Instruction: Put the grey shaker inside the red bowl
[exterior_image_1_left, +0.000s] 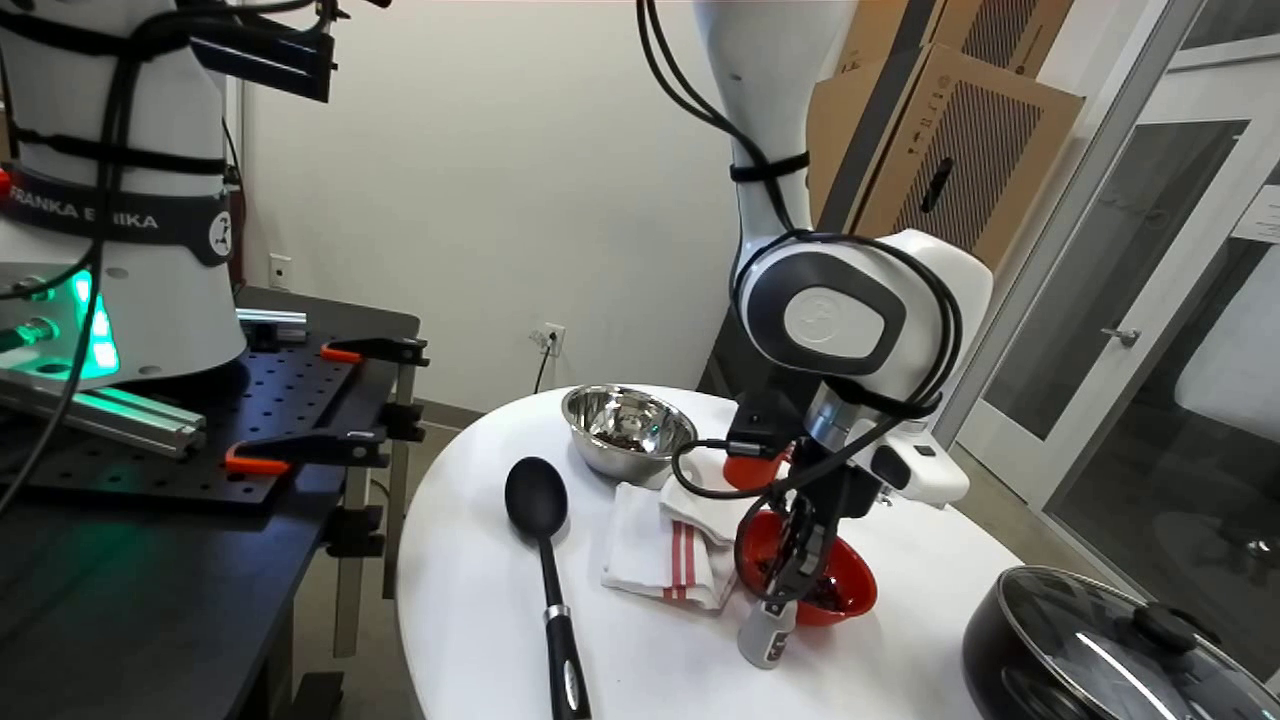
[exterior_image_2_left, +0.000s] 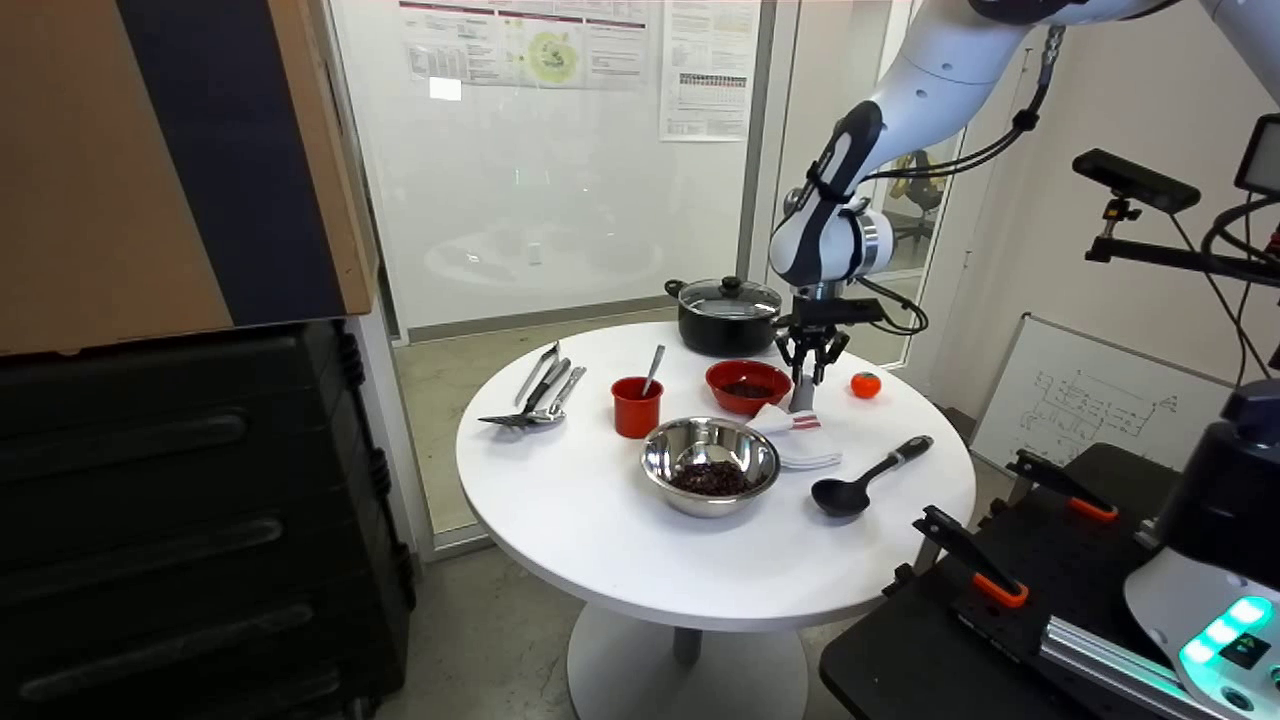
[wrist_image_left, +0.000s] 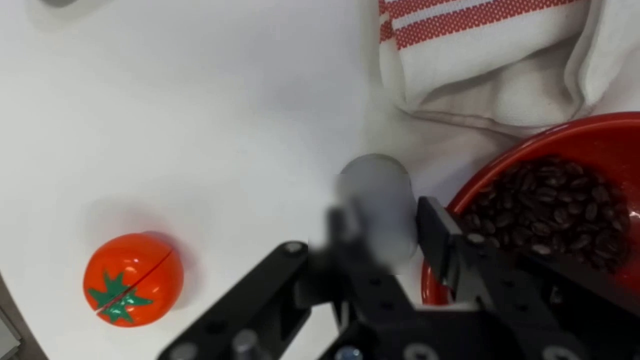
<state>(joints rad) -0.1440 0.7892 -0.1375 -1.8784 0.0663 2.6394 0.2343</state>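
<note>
The grey shaker (exterior_image_1_left: 766, 634) is upright or nearly so, close beside the red bowl; it also shows in an exterior view (exterior_image_2_left: 802, 397) and in the wrist view (wrist_image_left: 377, 182), where it is blurred. My gripper (exterior_image_1_left: 787, 590) points down and its fingers press on both sides of the shaker's upper part; it also shows in an exterior view (exterior_image_2_left: 808, 378) and in the wrist view (wrist_image_left: 382, 217). I cannot tell whether the shaker's base touches the table. The red bowl (exterior_image_1_left: 852, 578) holds dark beans and also shows in an exterior view (exterior_image_2_left: 748, 402) and in the wrist view (wrist_image_left: 615, 145).
A striped towel (exterior_image_1_left: 645, 545) lies by the bowl. A steel bowl (exterior_image_2_left: 665, 485), a red mug (exterior_image_2_left: 637, 410) with a utensil and a black spoon (exterior_image_2_left: 842, 496) are on the table. A lidded pot (exterior_image_2_left: 712, 330) and a toy tomato (wrist_image_left: 133, 280) stand near the gripper.
</note>
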